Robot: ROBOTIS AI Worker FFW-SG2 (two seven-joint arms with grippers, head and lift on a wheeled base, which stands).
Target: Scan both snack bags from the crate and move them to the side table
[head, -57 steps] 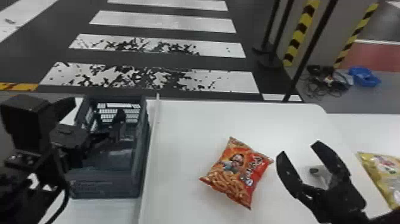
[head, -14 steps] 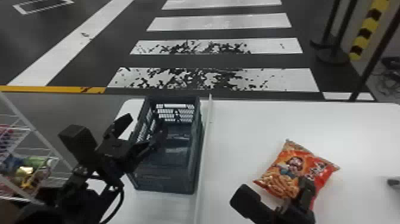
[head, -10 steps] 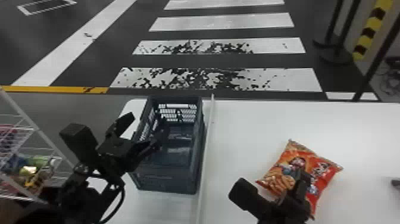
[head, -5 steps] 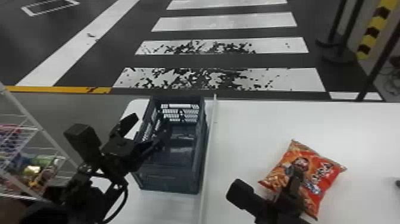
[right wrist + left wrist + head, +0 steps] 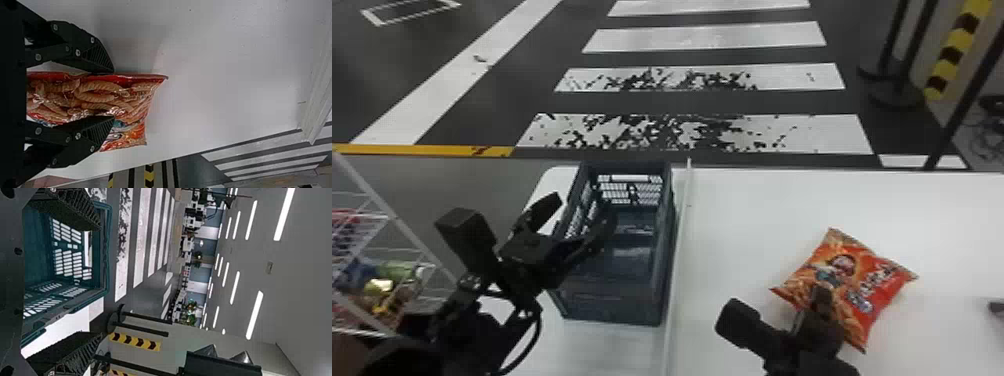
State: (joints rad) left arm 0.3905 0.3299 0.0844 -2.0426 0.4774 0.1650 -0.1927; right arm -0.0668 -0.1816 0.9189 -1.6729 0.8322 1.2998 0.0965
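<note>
White table (image 5: 757, 215) edge near crate (image 5: 617, 305); left gripper (image 5: 582, 212), right gripper (image 5: 821, 302) fingers apart, latter over snack bag (image 5: 879, 285).

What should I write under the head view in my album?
Left gripper at the crate, right gripper at the snack bag, by a white table.
</note>
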